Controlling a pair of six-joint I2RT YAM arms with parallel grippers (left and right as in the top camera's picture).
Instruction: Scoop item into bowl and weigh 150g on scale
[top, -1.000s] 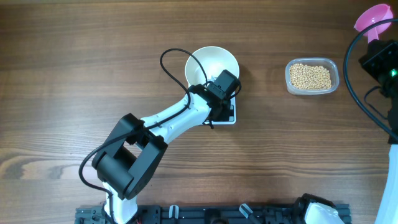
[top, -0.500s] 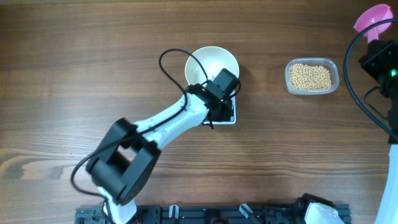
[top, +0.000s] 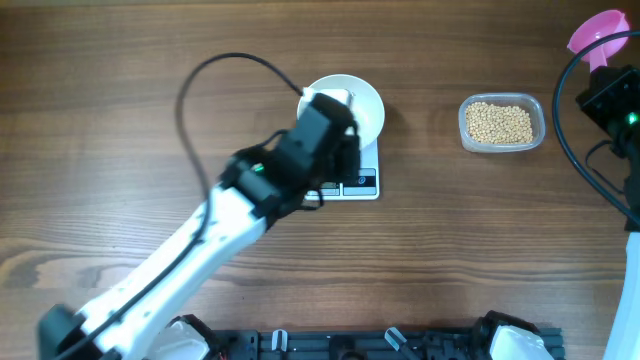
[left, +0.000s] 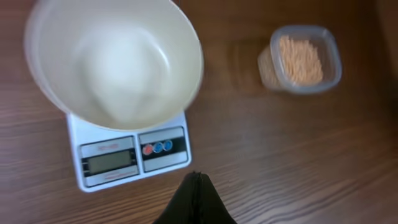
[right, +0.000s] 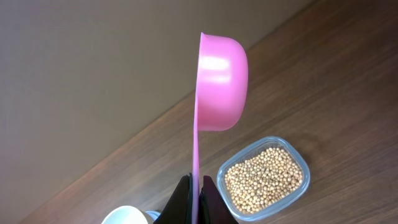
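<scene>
Left gripper (left: 196, 182) pinched shut on nothing, right gripper (right: 194, 190) clamped on the pink scoop (right: 219, 84) handle
Left one hangs above the scale (left: 134, 155), white bowl (left: 180, 74) sitting on it; beans (right: 264, 177) are in the clear tub (right: 300, 186), well off at the bowl's 3 o'clock, scoop at the tub's 2 o'clock

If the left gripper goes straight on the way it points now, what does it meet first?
Probably the scale, at its button corner, below the bowl; the depth is unclear.
</scene>
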